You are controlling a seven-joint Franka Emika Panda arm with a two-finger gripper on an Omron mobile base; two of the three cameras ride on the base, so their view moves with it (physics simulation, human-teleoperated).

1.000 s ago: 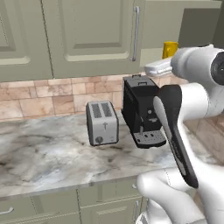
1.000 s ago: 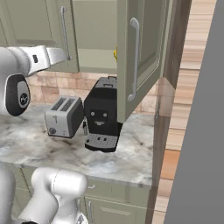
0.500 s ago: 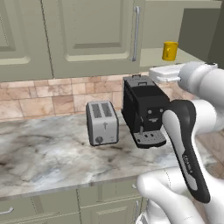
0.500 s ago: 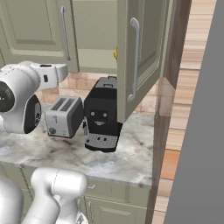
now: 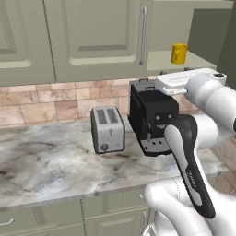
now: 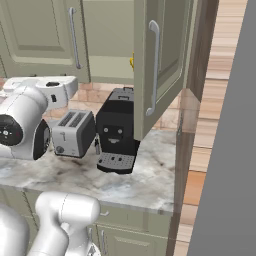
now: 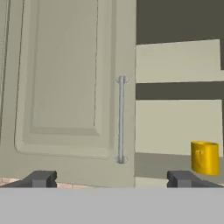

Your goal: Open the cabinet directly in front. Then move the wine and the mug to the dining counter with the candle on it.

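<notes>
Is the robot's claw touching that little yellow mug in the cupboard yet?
Apart. In the hand view the gripper is open, its fingertips low in the picture, and the mug stands farther back on the cabinet shelf, with nothing between the tips.

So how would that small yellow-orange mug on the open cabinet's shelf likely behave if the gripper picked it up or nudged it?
The small yellow-orange mug looks rigid and probably light. It stands upright on the shelf of the sage-green wall cabinet, squat and flat-based, so it should slide rather than tip. Its smooth sides may be slippery for the open gripper.
</notes>
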